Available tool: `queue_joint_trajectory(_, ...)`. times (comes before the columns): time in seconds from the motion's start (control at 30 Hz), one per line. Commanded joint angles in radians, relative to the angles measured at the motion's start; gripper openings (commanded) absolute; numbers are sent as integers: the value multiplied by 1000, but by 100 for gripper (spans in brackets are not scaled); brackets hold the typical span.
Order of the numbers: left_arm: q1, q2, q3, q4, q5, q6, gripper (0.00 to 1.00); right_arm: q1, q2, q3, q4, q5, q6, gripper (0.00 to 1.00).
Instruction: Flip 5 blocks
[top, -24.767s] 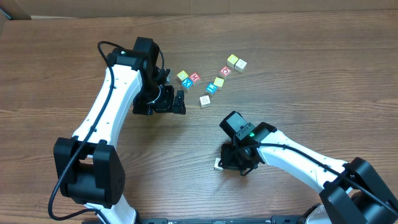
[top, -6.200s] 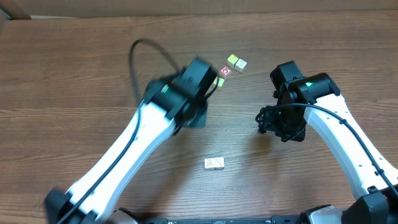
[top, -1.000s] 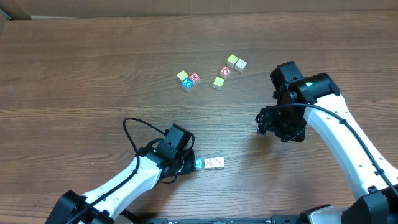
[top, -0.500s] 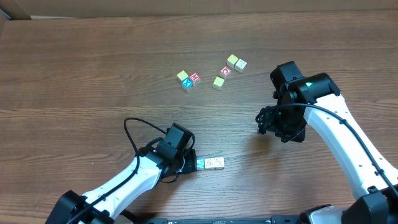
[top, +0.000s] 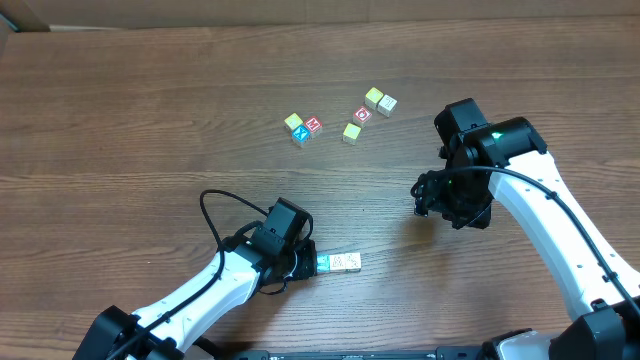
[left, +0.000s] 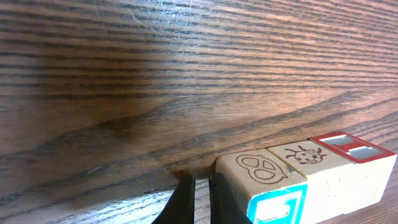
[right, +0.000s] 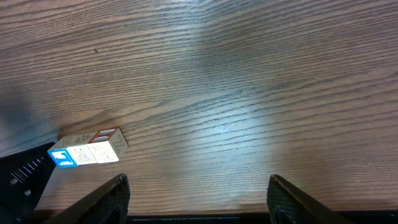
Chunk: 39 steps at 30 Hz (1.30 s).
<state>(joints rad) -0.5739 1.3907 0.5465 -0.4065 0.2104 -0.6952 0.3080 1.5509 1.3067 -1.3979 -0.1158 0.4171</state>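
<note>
Three blocks lie in a row (top: 340, 263) on the table, with a blue-faced one at its left end. Up close they are a pretzel block (left: 261, 177), a ladybug block (left: 305, 155) and a red-topped block (left: 348, 144). My left gripper (top: 306, 264) is shut with nothing between its fingers (left: 185, 202), and its tip rests against the pretzel block's left side. Several more blocks (top: 303, 128) (top: 351, 132) (top: 379, 101) sit loose at the far middle. My right gripper (top: 438, 196) hangs open and empty at the right, and its view shows the row (right: 88, 149) at the far left.
The left arm's black cable (top: 215, 215) loops over the table behind the left wrist. The left gripper's body (right: 18, 180) shows at the lower left of the right wrist view. Bare wood grain lies between the right fingers (right: 106, 198).
The left gripper has come down and nearer, up against the blue end of the row. The right arm has risen and moved to the right.
</note>
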Motion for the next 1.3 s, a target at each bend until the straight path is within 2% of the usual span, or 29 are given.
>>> queue_joint_trajectory(0.0, 4, 10, -7, -2, 19, 23, 4, -1, -19, 19, 4, -2, -7, 72)
queue_joint_trajectory(0.53, 5, 10, -7, -122, 13, 23, 7, -1, -19, 19, 24, -2, -6, 72)
queue_joint_trajectory(1.27, 5, 10, -7, -169, 46, 23, 4, -1, -19, 19, 1, -2, -7, 72)
